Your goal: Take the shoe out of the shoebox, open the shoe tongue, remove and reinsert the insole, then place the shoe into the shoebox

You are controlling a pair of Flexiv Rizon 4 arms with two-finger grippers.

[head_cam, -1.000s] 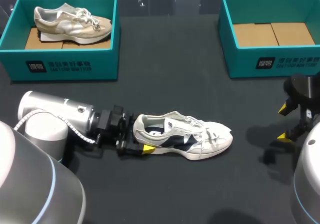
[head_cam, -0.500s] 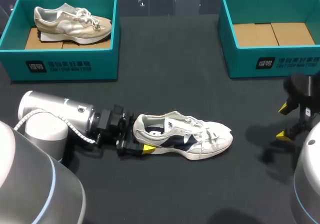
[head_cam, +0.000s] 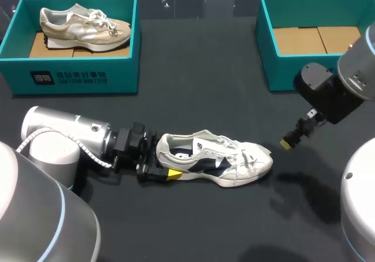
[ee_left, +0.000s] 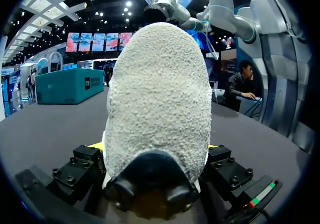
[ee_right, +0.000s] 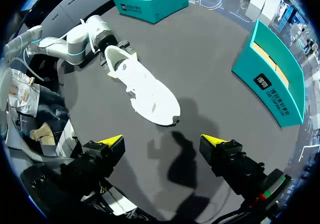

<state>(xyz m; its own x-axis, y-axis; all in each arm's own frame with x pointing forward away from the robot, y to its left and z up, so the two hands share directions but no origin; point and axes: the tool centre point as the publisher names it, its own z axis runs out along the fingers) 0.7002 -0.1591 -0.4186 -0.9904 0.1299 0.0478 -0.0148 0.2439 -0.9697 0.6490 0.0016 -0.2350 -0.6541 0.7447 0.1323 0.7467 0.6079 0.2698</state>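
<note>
Tabletop (head_cam: 193,98), dark and wide, seen from above and behind the robot. 2 teal boxes stand along its far side: a second shoebox (head_cam: 76,77) at 10 o'clock holding a beige shoe (head_cam: 82,24), and an empty shoebox (head_cam: 328,71) at 2 o'clock showing only its cardboard floor. Near the centre, a little toward 6 o'clock, a white and navy shoe (head_cam: 217,159) rests on its sole, opening upward, its long axis running from 9 to 3 o'clock, heel at 9, toe at 3. At the heel is the left gripper (head_cam: 163,163); its wrist view shows the heel filling the space between both fingers, pressed from 2 sides, so it grips the shoe. Off the toe, at its 3 o'clock side and apart from it, the right gripper (ee_right: 162,141) hovers above the table, fingers spread wide with nothing between them. By this layout the right arm is the free one, and the tongue lies toward 9 o'clock from it, along the shoe's axis
</note>
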